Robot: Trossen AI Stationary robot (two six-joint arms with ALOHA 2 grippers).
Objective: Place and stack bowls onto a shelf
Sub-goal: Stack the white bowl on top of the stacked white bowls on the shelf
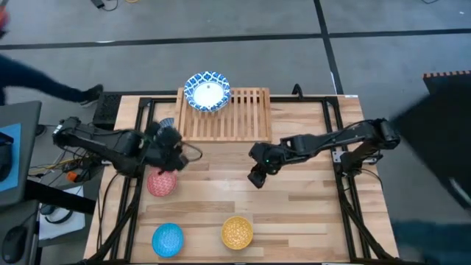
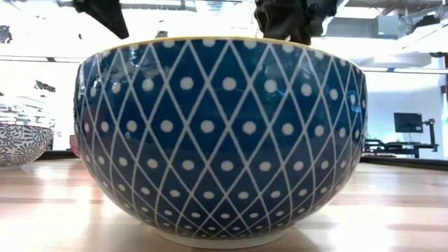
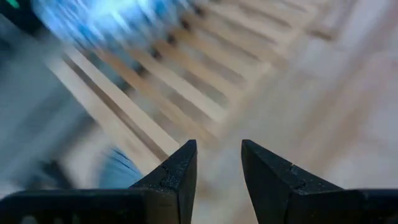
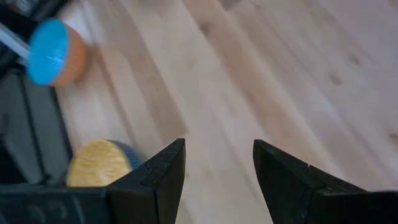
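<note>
1. White blue-rimmed bowl (image 1: 207, 93) sits on shelf (image 1: 243, 118), upper centre of the high view.
2. Left hand (image 1: 171, 151), fingers apart and empty, hovers above red bowl (image 1: 161, 182), centre left.
3. Right hand (image 1: 257, 175), fingers apart and empty, mid-desk.
4. Blue bowl (image 1: 168, 238) and yellow bowl (image 1: 237, 232) wait bottom centre.
5. Next, probably: left hand to shelf, grip white bowl.

My overhead camera looks straight down; my low one sits right behind a blue dotted bowl (image 2: 220, 136); both wrist cameras face the plank tabletop (image 4: 280, 74).
</note>
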